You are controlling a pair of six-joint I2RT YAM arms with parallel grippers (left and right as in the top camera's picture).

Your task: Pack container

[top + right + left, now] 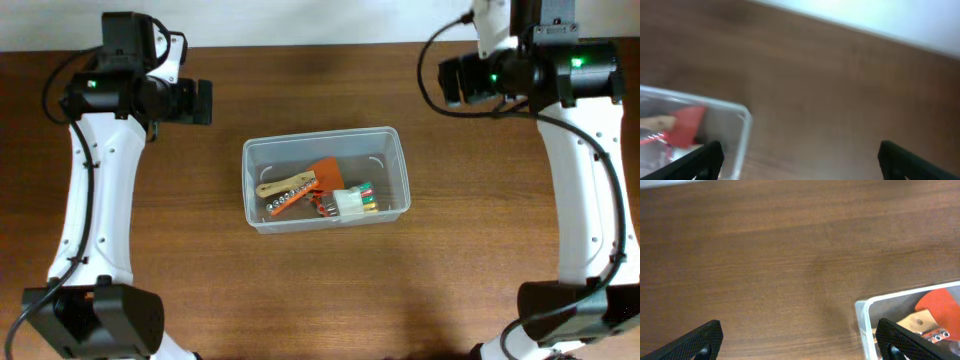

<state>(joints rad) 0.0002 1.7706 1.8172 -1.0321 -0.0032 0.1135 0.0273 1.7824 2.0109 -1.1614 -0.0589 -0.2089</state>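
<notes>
A brown wooden desk point(320, 290) fills nearly the whole overhead view, and its grain is seen running from side to side. Beyond the far edge, a plain white surface point(300, 20) is shown as a narrow band; whether it is wall or floor cannot be told. Soft patches of shade are seen on the wood towards the near edge. The right wrist view is blurred.

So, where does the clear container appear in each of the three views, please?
Overhead: the container sits in the middle of the picture.
Left wrist: the container is at the lower right, with only one corner showing.
Right wrist: the container is at the lower left, blurred.
Shared landmark: the orange-red piece inside it.
</notes>
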